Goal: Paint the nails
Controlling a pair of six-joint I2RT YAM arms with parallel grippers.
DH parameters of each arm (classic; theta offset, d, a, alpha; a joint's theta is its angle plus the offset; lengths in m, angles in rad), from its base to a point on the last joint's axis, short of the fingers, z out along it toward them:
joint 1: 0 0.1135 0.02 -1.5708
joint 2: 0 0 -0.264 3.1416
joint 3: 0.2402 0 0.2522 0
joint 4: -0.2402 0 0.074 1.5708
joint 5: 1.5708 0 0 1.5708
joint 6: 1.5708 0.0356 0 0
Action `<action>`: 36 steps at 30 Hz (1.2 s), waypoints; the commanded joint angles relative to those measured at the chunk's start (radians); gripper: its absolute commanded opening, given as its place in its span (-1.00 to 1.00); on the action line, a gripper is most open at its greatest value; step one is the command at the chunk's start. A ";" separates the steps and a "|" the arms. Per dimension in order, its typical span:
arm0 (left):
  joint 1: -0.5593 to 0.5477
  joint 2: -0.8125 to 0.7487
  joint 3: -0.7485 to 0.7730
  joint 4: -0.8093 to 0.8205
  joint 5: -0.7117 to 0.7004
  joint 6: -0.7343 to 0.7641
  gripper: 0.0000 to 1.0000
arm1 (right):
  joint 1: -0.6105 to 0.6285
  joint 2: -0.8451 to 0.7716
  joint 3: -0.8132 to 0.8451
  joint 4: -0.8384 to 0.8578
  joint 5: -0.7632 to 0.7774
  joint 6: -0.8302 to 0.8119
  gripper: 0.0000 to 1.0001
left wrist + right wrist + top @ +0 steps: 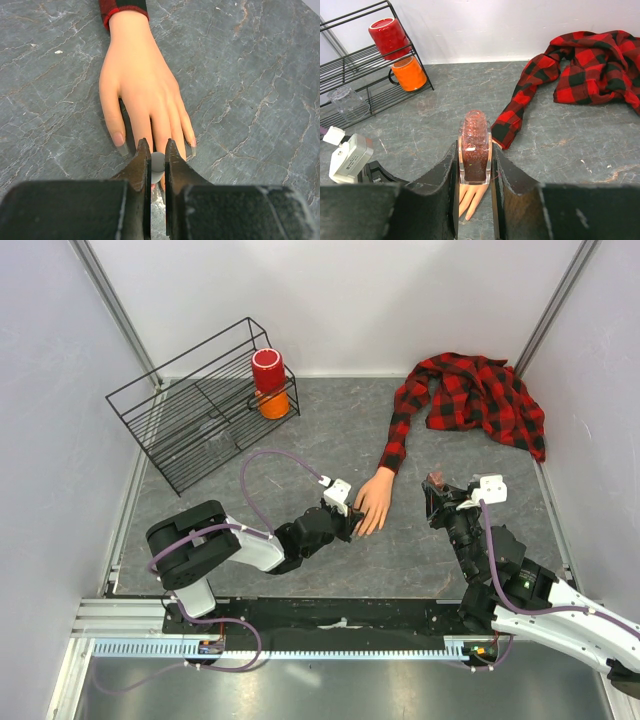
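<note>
Top external view: the mannequin hand (375, 500) lies flat near the middle of the grey slate tabletop (300, 455), fingers pointing toward the arms, its wrist in the sleeve of a red-and-black plaid shirt (470, 395) heaped in the far right corner. Bare slate lies open between the hand and the black wire rack (190, 410) in the far left corner. Plain pale walls close the table on three sides. The left gripper (345, 520) sits right at the fingertips. The right gripper (437, 490) is to the right of the hand, apart from it.

Left wrist view alone shows the nails (119, 139), tiny and pale at the fingertips, just ahead of the left gripper (157, 145). Its jaws are nearly together, pinching a small white round piece (157, 167); what it is cannot be told.

Right wrist view shows the right gripper (475, 150) clamped narrowly on an upright clear bottle (475, 135) of red glittery polish. It also shows a red cup (389, 35), an orange mug (410, 74) and a clear glass (347, 102) in the rack.
</note>
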 commanded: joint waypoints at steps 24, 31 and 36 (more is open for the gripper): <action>-0.009 -0.021 -0.031 0.040 0.019 -0.033 -0.96 | -0.004 -0.004 -0.003 0.037 -0.011 -0.005 -1.00; -0.009 -0.017 -0.028 0.041 0.025 -0.031 -0.96 | -0.002 -0.009 -0.006 0.037 -0.011 -0.002 -1.00; -0.011 -0.012 -0.022 0.041 0.030 -0.028 -0.96 | -0.002 -0.012 -0.006 0.036 -0.010 -0.002 -1.00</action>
